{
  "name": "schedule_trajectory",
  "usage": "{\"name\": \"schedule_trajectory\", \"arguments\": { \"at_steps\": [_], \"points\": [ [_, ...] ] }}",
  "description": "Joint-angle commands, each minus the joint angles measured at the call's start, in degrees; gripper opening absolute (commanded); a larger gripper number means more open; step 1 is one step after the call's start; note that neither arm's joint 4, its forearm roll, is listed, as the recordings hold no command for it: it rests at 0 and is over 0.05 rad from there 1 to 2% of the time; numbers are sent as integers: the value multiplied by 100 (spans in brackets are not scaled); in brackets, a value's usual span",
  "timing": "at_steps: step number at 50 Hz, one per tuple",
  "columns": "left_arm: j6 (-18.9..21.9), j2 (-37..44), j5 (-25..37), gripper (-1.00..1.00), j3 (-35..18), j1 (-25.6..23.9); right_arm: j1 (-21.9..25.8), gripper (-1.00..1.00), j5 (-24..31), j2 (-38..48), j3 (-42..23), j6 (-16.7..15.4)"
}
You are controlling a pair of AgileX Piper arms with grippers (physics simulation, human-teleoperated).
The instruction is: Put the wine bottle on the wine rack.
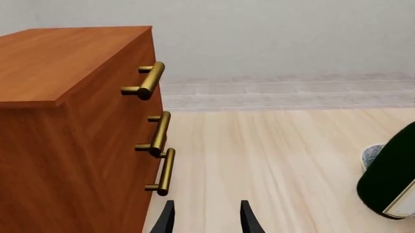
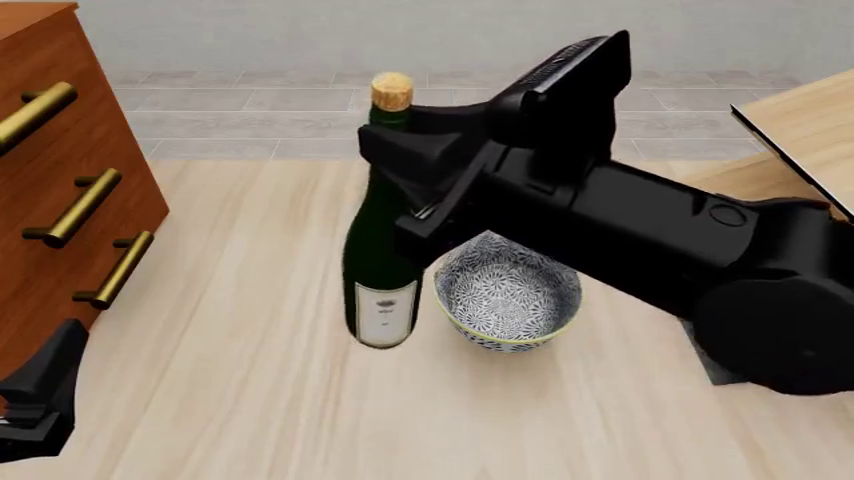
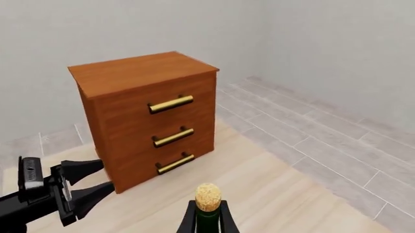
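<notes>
Pinching the wine bottle (image 2: 380, 262) neck in my right gripper (image 3: 207, 218); left gripper (image 1: 206, 218) spread, idle; racking on the wine rack (image 2: 798, 130) remains.

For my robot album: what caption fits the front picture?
Right gripper clamps the wine bottle beside a patterned bowl.

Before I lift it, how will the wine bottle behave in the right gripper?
The wine bottle is tall and narrow on a small base, so it would probably tip if nudged sideways. Its glossy glass looks slippery and breakable. The right gripper holds it just below the cork, so the heavier body may swing.
</notes>
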Motion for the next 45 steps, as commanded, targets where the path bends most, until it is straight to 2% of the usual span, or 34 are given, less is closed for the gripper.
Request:
{"name": "schedule_trajectory", "arguments": {
  "at_steps": [1, 10, 45],
  "points": [
    [2, -4, 37, 100, 0, -24, -151, -100, 314, -255, -180, -36],
    [30, 2, 8, 100, 0, -38, -284, -100, 519, -484, -220, -57],
    [33, 0, -56, 100, 0, -86, -1455, -100, 1553, -1375, -621, -17]
  ]
}}
